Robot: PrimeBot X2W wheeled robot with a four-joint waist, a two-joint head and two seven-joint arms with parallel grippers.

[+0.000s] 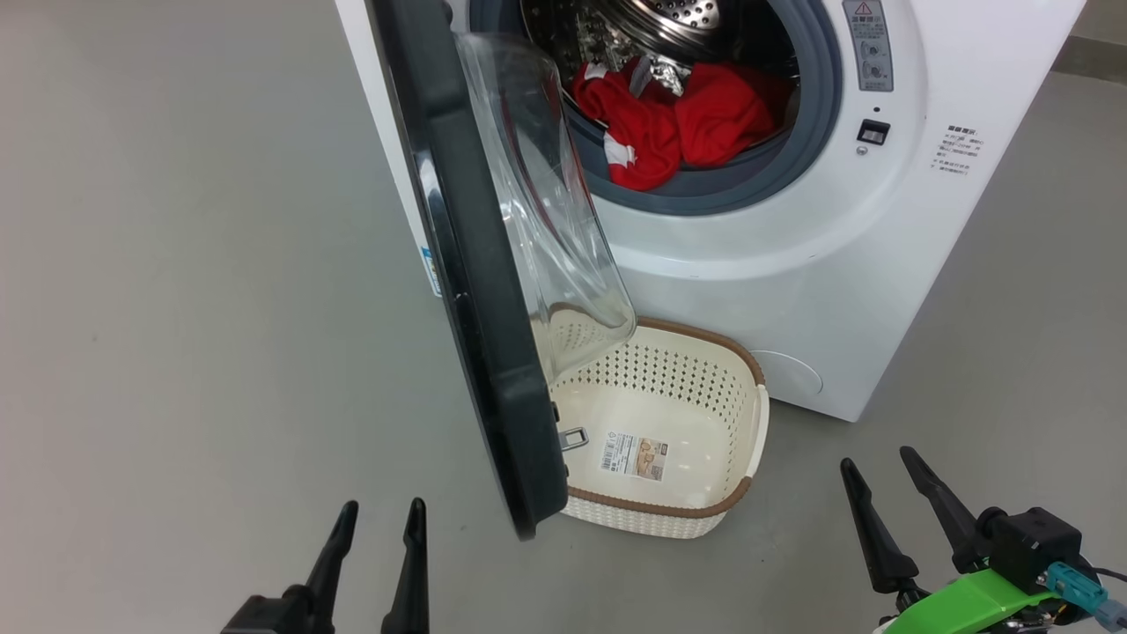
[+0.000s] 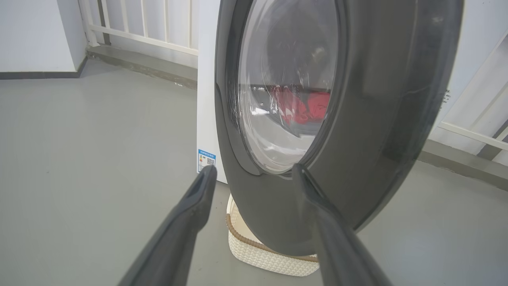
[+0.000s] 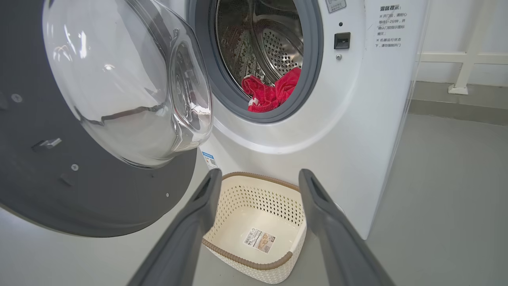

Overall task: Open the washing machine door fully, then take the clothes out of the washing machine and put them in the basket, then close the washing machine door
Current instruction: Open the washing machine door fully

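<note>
Washing machine (image 1: 792,282): white, smooth-fronted front-loader on a plain matte grey floor (image 1: 176,308).

Washing machine door (image 1: 480,264): swung out toward the robot's left, nearly edge-on in the head view. It has a wide glossy black rim and a clear bulging glass bowl (image 3: 131,79) on the inner face. A small metal latch (image 1: 572,438) sits near the lower edge.

The port is ringed by a grey rubber gasket (image 1: 823,97). Behind it is the shiny, perforated steel drum (image 3: 278,47).

Clothes (image 1: 678,123): bright red soft fabric, crumpled, with 2 small white patches. They are heaped at the drum's front lip, partly on the gasket.

Basket (image 1: 704,515): cream-white plastic, rounded-rectangular, with rows of small punched holes in the walls and a brown woven-look rim band. It stands on the floor just in front of the machine, partly under the door's lower edge. A paper label (image 1: 634,455) with a barcode lies on its inner bottom; the print is too small to read.

Writing:
- Grey sticker (image 1: 867,44) with a red warning triangle beside the port.
- Lines of Chinese characters (image 3: 389,26) further right, not reliably legible.
- Blue-and-white sticker (image 2: 206,160) with a QR code low on the left of the machine's front panel.

Left gripper (image 1: 383,504): 2 long dark tapered fingers spread apart, nothing between them, near the door's outer face.

Right gripper (image 1: 876,456): jaws apart, empty, over the floor right of the basket. There is a green plastic piece (image 1: 968,603) at its wrist.
</note>
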